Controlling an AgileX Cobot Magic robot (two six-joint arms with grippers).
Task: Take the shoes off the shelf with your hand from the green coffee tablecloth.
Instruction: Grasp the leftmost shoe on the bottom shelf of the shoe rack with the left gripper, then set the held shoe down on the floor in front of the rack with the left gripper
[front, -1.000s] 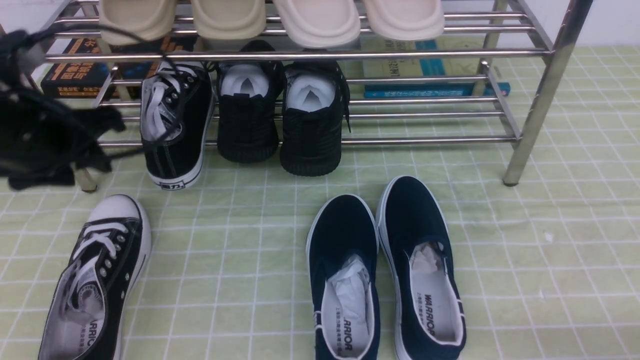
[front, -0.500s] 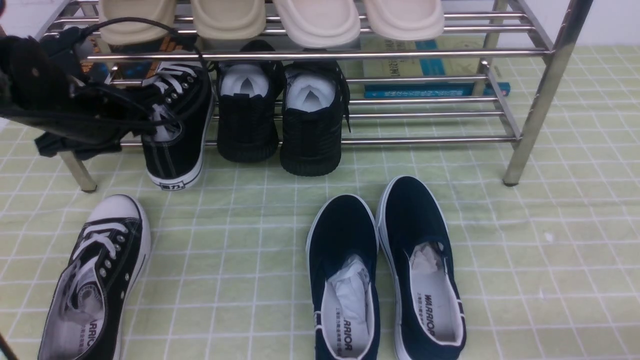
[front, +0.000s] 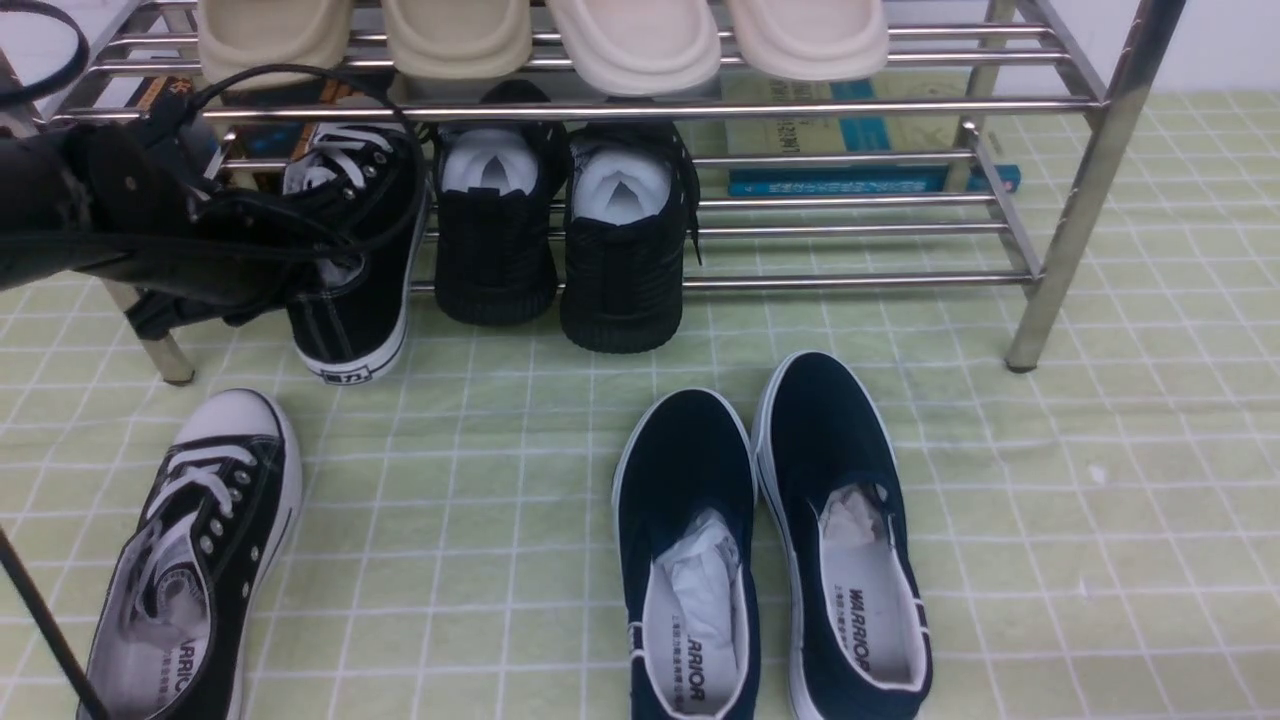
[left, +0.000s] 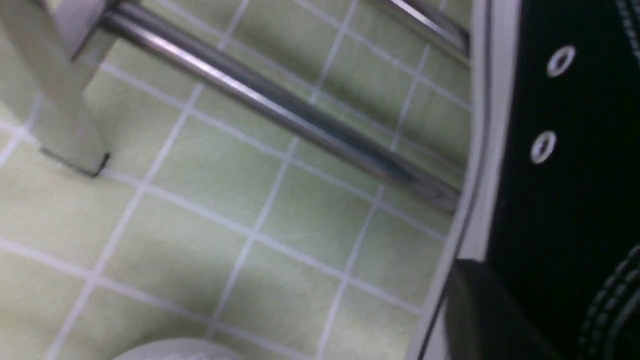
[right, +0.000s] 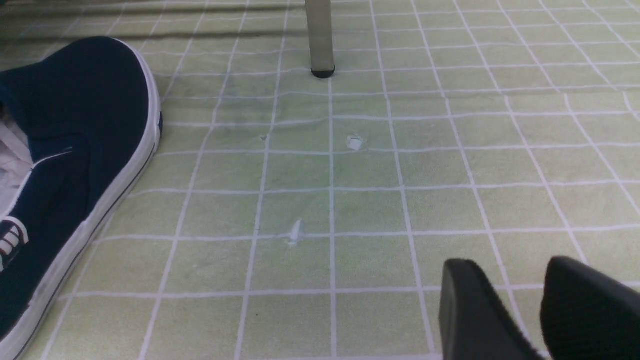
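One black canvas sneaker (front: 365, 270) with white laces stands heel-out on the lower tier of the steel shelf (front: 1075, 200). Its mate (front: 190, 560) lies on the green grid tablecloth (front: 1050, 520) at the front left. My left gripper (front: 305, 262) reaches in from the left at the racked sneaker's opening. In the left wrist view one finger (left: 480, 310) presses on the outer side of the sneaker (left: 560, 200); the other finger is hidden. My right gripper (right: 510, 270) hovers low over bare cloth, empty, with a narrow gap between its jaws. It is out of the front view.
Two all-black knit sneakers (front: 495, 240) stand next to the canvas one on the lower tier. Beige slippers (front: 455, 35) sit on the upper tier. Books (front: 860, 150) lie behind the rack. Navy slip-ons (front: 690, 550) lie on the cloth at front centre. A black cable (front: 40, 620) crosses the lower left.
My left gripper moved down and right from beside the rack leg onto the racked canvas sneaker. The sneaker's heel shifted slightly.
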